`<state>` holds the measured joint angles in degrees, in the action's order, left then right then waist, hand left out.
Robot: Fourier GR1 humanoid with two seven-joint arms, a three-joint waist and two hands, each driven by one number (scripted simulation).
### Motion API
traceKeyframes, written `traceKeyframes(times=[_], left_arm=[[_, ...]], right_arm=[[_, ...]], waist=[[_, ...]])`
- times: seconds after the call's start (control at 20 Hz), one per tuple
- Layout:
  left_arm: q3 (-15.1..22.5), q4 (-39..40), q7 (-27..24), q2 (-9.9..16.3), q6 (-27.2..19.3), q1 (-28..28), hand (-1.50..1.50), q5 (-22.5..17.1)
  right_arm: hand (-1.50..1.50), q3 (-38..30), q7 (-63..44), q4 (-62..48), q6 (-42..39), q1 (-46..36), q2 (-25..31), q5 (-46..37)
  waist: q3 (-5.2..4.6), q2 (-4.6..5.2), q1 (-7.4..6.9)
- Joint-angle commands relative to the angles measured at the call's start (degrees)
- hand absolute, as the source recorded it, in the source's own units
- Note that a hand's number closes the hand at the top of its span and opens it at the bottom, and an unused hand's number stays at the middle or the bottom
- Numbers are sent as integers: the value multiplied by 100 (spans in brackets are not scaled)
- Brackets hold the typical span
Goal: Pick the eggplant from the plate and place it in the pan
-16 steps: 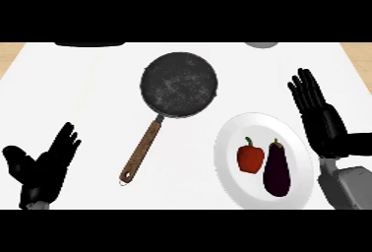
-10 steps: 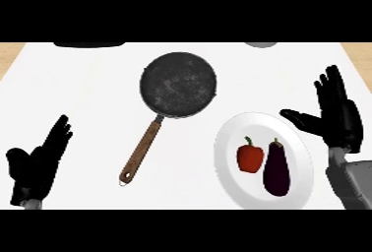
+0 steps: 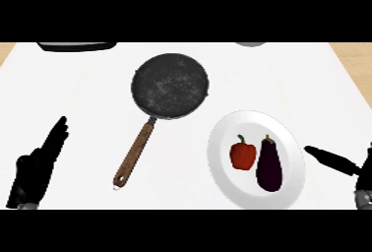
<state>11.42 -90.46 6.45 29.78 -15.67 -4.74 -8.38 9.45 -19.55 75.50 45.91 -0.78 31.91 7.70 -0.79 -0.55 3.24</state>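
Left hand low at the left edge, open, fingers straight and pointing up. Right hand mostly cut off at the right edge, one digit extended leftward, apparently open.

No readable text, labels, brands, numbers or signs anywhere. Pan, plate, eggplant and red pepper carry no markings; counter unmarked.

One head view looks steeply down on the white counter from above.
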Motion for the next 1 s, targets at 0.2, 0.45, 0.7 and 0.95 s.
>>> traceKeyframes(times=[0.2, 0.45, 0.7, 0.95], left_arm=[[271, -41, -172, -96, -47, -111, 0, 298], [245, -96, 110, -79, 40, 191, 0, 272], [443, -331, 234, -188, 64, 185, 0, 408], [424, -209, 199, -265, 130, 241, 0, 423]], right_arm=[[-150, 1087, -2561, 1299, -761, 370, 1645, -778], [-150, 1309, -4371, 2601, -1863, -336, 2391, -543], [-150, 1157, -5753, 2979, -2764, -1384, 2622, 122], [-150, 1439, -6400, 2463, -2904, -2105, 2311, 319]], waist=[[-15, -12, -227], [32, 25, -342], [62, 53, -468], [63, 77, -548]])
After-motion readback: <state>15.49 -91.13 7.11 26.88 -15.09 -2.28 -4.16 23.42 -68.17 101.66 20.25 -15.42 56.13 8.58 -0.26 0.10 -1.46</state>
